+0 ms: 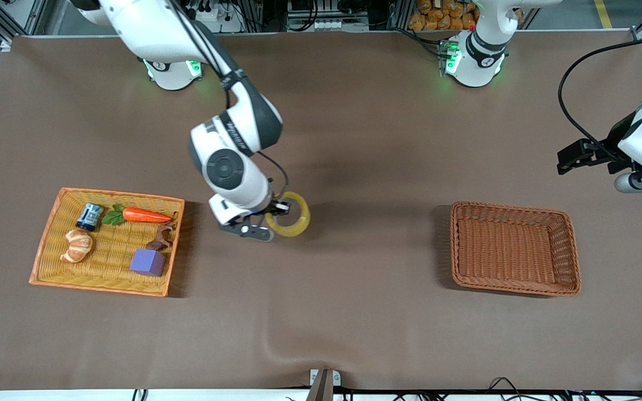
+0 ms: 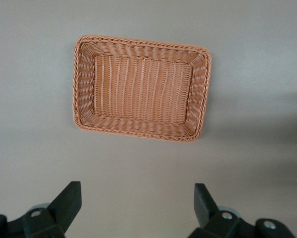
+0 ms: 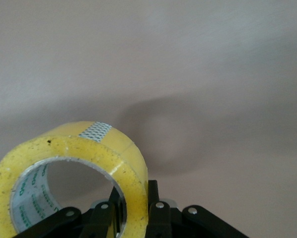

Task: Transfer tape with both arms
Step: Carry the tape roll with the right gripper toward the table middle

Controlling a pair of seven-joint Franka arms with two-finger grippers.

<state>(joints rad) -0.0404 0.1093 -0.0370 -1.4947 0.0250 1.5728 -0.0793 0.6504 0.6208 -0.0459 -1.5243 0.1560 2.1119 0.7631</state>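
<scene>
The tape (image 1: 292, 218) is a translucent yellowish ring. My right gripper (image 1: 277, 210) is shut on its wall and holds it over the bare cloth between the two baskets, close to the yellow tray. In the right wrist view the tape (image 3: 89, 153) stands on edge, with one finger inside the hole and one finger (image 3: 154, 196) outside the wall. My left gripper (image 1: 574, 155) is open and empty, up in the air over the left arm's end of the table. In the left wrist view its fingers (image 2: 204, 198) stand wide apart over the cloth beside the brown basket.
A brown wicker basket (image 1: 513, 285) stands empty toward the left arm's end; it also shows in the left wrist view (image 2: 86, 84). A yellow wicker tray (image 1: 48, 253) toward the right arm's end holds a carrot (image 1: 144, 215), a croissant (image 1: 77, 245), a purple cube (image 1: 147, 262), a small can (image 1: 90, 216).
</scene>
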